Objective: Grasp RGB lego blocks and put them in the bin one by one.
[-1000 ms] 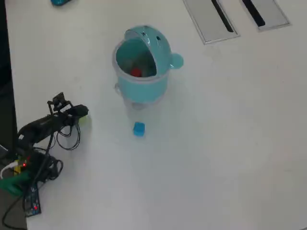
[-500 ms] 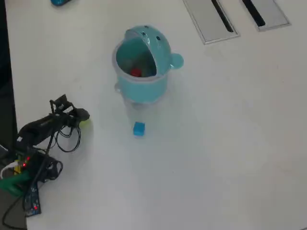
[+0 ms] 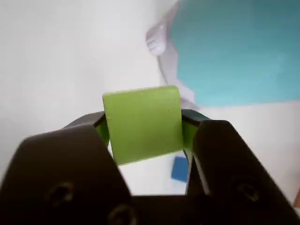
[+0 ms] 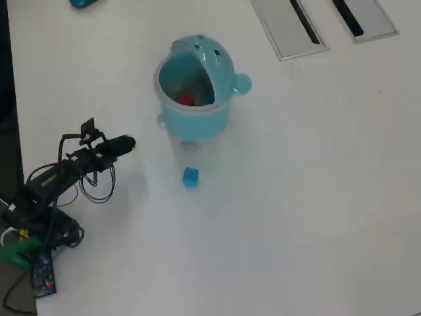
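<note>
- Currently the hand (image 3: 144, 140) is clamping the yellowish-green block (image 3: 142, 123), carrying it above the white surface (image 4: 296, 197) beside the bin (image 4: 194, 89).
- Inside the bin a red block (image 4: 187, 99) is showing; the blue block (image 4: 190, 176) is lying near its base.
- Releasing should wait until the hand is hovering squarely over the bin's opening, clearing the rim.

I see a white table (image 4: 316, 197). Two grey slotted panels (image 4: 289, 26) sit side by side at its top edge, overhead view. Small blue object (image 4: 82, 2) at top left corner, cropped.
</note>
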Tool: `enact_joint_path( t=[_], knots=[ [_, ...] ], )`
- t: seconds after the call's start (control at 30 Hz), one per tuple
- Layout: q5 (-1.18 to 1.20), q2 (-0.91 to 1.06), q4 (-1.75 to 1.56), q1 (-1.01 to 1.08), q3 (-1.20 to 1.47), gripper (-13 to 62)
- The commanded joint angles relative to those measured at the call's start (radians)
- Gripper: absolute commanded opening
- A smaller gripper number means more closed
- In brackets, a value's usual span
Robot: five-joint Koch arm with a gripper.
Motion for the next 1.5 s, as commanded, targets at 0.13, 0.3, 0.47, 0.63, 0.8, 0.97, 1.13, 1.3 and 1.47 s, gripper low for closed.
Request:
enact_joint_path(
  t=[0.13,0.3,0.47,0.63,0.8,0.97,1.13,1.3,1.47],
  knots=[
    [-0.020,0.020,-0.091,0.023,-0.212,1.5],
    [0.008,-0.018,-0.140,0.025,-0.253,1.5],
    [0.321,-0.044,-0.066,0.031,-0.327,1.5],
    [0.548,-0.043,-0.064,0.003,-0.396,1.5],
    [0.558,-0.121,-0.072,-0.021,-0.554,1.5],
    [0.558,-0.215,-0.080,-0.020,-0.655,1.5],
    [0.558,-0.419,-0.078,-0.012,-0.907,1.5],
    [0.561,-0.554,-0.061,0.017,-1.118,1.6],
    [0.561,-0.653,-0.025,0.066,-1.284,1.5]
  ],
)
